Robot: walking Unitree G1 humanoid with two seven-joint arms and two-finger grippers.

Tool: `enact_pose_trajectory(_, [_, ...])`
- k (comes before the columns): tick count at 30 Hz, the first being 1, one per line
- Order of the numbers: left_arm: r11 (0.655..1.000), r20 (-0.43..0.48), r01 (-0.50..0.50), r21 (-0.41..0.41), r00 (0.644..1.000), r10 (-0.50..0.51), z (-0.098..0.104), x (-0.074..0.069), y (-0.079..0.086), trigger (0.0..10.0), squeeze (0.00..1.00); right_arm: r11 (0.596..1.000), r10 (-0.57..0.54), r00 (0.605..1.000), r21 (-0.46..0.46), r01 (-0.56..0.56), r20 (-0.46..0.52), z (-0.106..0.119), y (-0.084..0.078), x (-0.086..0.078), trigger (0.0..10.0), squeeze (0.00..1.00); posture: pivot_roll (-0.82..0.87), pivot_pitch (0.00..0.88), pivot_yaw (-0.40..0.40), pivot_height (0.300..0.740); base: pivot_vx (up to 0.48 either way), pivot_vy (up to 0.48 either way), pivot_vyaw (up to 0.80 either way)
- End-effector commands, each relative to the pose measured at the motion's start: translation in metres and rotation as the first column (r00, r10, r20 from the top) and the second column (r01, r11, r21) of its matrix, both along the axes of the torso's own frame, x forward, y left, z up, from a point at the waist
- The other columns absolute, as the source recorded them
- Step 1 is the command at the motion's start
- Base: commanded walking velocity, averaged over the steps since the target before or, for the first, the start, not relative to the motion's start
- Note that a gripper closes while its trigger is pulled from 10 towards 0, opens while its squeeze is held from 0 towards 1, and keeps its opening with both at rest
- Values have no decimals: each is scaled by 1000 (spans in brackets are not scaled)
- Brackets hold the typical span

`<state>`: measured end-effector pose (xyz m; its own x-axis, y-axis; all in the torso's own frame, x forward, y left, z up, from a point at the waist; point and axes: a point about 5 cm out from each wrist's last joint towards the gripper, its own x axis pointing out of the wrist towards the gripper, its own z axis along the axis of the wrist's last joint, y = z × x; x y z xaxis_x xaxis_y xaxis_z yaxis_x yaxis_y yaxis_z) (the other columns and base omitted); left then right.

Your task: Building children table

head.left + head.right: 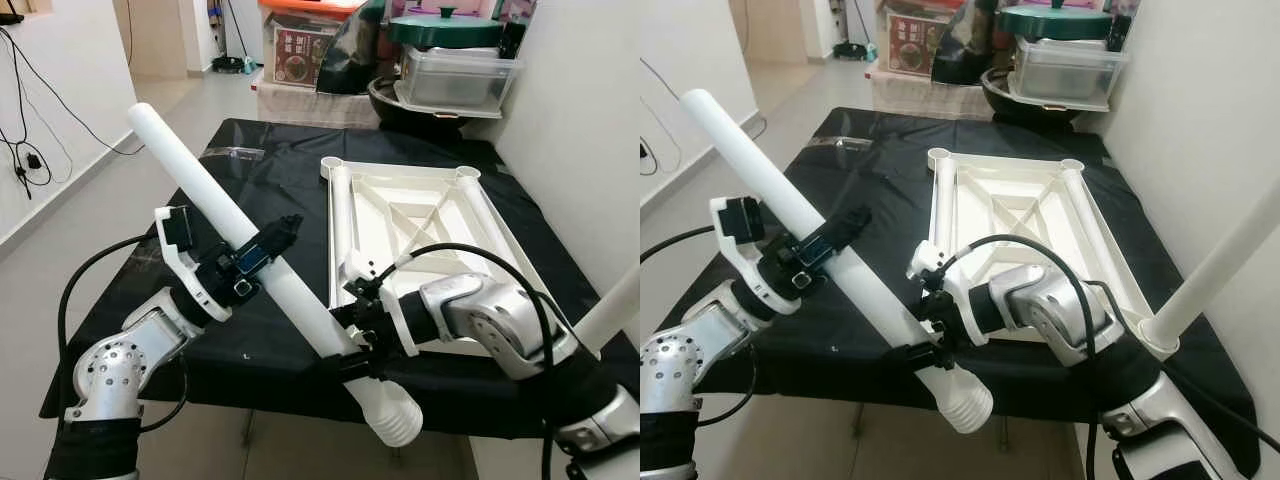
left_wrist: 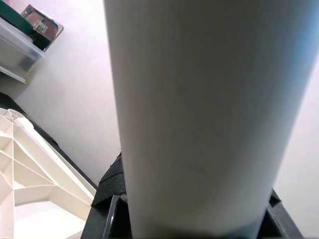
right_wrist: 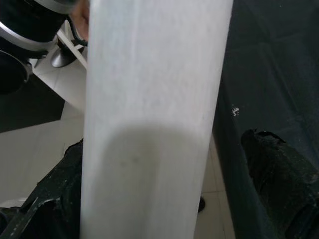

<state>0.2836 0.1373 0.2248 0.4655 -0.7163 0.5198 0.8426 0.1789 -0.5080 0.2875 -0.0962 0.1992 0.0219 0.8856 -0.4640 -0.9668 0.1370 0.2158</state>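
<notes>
A long white table leg [image 1: 200, 185] slants across the front of the table, its ribbed screw end [image 1: 395, 415] hanging past the front edge. My left gripper [image 1: 278, 240] is shut on the leg's middle. My right gripper [image 1: 347, 342] is open around it just above the ribbed end. In each wrist view the leg [image 2: 199, 109] [image 3: 149, 124] runs between the black fingers [image 2: 107, 221] [image 3: 55, 199]. The white tabletop [image 1: 430, 225] lies upside down on the black cloth. A second leg [image 1: 1220, 265] stands up from its near right corner. Another white tube [image 1: 341, 215] lies along its left side.
The black-covered table [image 1: 260, 170] stands against the right wall [image 1: 590, 110]. Behind it are stacked boxes, a clear tub [image 1: 455, 75] and a green lid [image 1: 445, 28]. Cables [image 1: 30, 150] hang on the left wall, with tiled floor [image 1: 90, 230] beside the table.
</notes>
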Motion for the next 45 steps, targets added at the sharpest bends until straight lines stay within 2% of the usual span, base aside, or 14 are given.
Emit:
enact_pose_trajectory(1, [998, 11, 56, -2, 998, -56, 1, -1, -9, 0, 0, 999, 1, 1000, -33, 0, 20, 1, 3, 1, 10000, 0, 14, 0, -70, 740, 0, 0, 0])
enact_pose_trajectory(11, [997, 8, 78, 13, 997, -78, -4, -2, -15, 0, 0, 999, 5, 1000, -43, -5, 3, 7, 13, -2, 10000, 0, 11, 0, -73, 740, 0, 0, 0])
enact_pose_trajectory(12, [997, 8, 78, 13, 997, -78, -5, -1, -16, 0, 0, 999, 5, 1000, -43, -5, 0, 6, 14, -2, 6471, 0, 9, 0, -71, 740, 0, 0, 0])
enact_pose_trajectory(13, [997, 8, 78, 13, 997, -78, -5, -1, -16, 0, 0, 999, 5, 1000, -43, -5, 0, 6, 14, -2, 6471, 0, 9, 0, -71, 740, 0, 0, 0])
enact_pose_trajectory(14, [997, 7, 78, 14, 997, -78, -5, -1, -16, 0, 0, 999, 9, 1000, -41, -9, -4, 6, 15, -3, 4824, 0, 8, 0, -70, 740, 0, 0, 0])
enact_pose_trajectory(16, [997, 7, 78, 14, 997, -78, -6, 0, -16, 0, 0, 999, 11, 1000, -41, -11, -6, 6, 15, -3, 4824, 0, 8, 0, -70, 740, 0, 0, 0])
enact_pose_trajectory(18, [997, 9, 82, 12, 997, -82, -6, 0, -18, 0, 0, 999, 30, 999, -28, -30, -12, 9, 18, -8, 0, 0, 5, 0, -67, 740, 0, 0, 0])
enact_pose_trajectory(33, [997, 19, 77, 21, 997, -78, -7, 2, -20, 0, 0, 998, 52, 998, -24, -53, -30, 8, 19, -16, 0, 0, 0, 0, -66, 740, 0, 0, 0])
enact_pose_trajectory(34, [997, 23, 57, 45, 998, -58, -8, 2, -20, 0, 631, 998, 53, 998, -24, -54, -32, 8, 19, -17, 0, 0, 0, 0, -66, 740, 0, 0, 0])
enact_pose_trajectory(35, [997, 27, 43, 62, 999, -45, -9, 2, -20, 0, 631, 998, 53, 998, -25, -54, -33, 7, 19, -17, 0, 0, 0, 0, -67, 740, 0, 0, 0])
enact_pose_trajectory(36, [997, 28, 30, 72, 999, -32, -9, 3, -21, 9098, 1000, 998, 51, 998, -25, -52, -35, 7, 18, -18, 0, 0, 2, 0, -67, 740, 0, 0, 0])
enact_pose_trajectory(37, [997, 27, 24, 77, 999, -26, -9, 4, -21, 9098, 1000, 998, 49, 998, -25, -49, -36, 7, 18, -18, 0, 0, 2, 0, -67, 740, 0, 0, 0])
enact_pose_trajectory(38, [997, 42, 27, 78, 999, -30, -8, 3, -21, 10000, 1000, 999, 43, 998, -22, -44, -40, 7, 18, -18, 0, 0, 4, 0, -68, 740, 0, 0, 0])
enact_pose_trajectory(45, [998, 68, 45, 54, 997, -48, -4, -5, -13, 10000, 1000, 1000, -27, 999, 4, 28, -45, 5, 9, -13, 0, 0, 5, 0, -71, 740, 0, 0, 0])
